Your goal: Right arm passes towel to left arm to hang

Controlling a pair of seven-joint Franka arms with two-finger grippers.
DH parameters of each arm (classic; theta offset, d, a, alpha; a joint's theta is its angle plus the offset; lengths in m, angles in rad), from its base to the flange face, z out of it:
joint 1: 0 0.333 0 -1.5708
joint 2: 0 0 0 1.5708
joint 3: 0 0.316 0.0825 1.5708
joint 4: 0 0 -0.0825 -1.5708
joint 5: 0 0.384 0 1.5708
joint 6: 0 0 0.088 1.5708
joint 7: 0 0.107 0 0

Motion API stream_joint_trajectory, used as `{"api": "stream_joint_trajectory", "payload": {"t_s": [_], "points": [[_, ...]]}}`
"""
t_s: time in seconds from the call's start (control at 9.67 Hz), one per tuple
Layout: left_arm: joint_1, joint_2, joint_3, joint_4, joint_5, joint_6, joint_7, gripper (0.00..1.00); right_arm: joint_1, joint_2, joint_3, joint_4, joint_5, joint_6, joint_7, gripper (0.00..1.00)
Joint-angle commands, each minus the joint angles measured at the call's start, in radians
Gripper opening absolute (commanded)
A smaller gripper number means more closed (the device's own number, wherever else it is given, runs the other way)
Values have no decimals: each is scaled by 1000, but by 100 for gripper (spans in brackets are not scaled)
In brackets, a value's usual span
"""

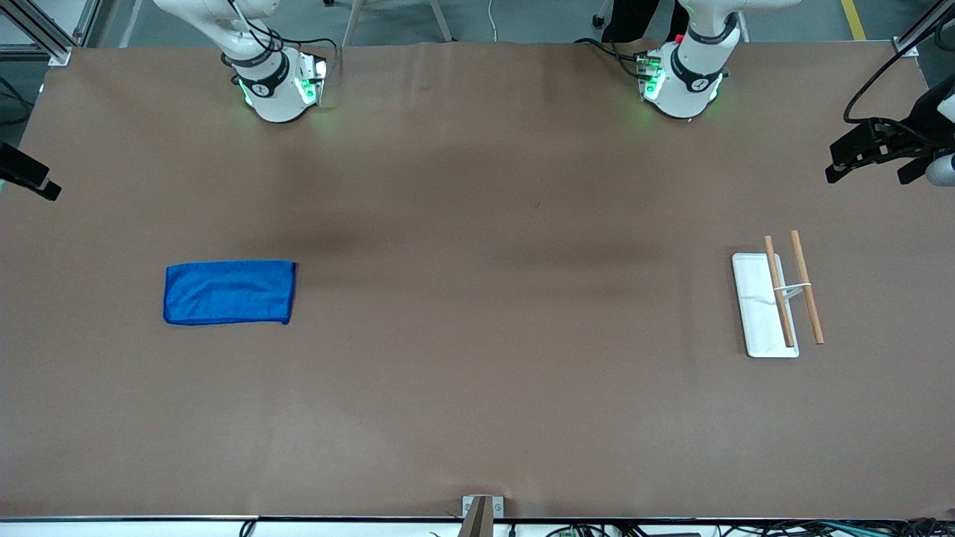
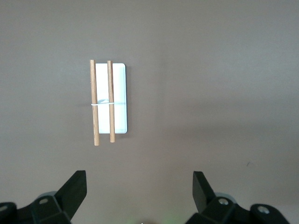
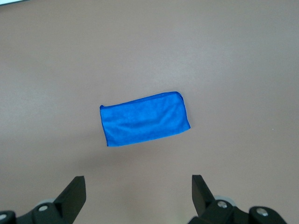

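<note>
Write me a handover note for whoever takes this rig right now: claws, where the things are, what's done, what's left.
Right claw: open, empty, high over the towel.
Left claw: open, empty, high over the rack.
Towel: folded flat on the table toward the right arm's end, untouched.
Rack: white tray with two wooden bars across a stand, toward the left arm's end; nothing hangs on it.
Done: nothing yet; both arms are raised at the table's ends.
Left: right arm picks up the towel, hands it to the left arm, and the left arm hangs it over the rack's bars.
</note>
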Motion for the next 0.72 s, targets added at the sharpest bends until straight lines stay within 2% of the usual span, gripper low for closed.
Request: {"api": "stream_joint_trajectory", "payload": {"t_s": [0.0,0.41,0.62], "points": [[5,-4,-2,-24,2,-8,6,100,-18,-2,9,-1,10,-3,-8,100],[14,-2,-2,-25,4,-8,11,100,-18,-2,9,-5,10,-4,-10,100],[14,-2,-2,-25,4,-8,12,100,-17,-2,12,-84,8,12,-10,100]]}}
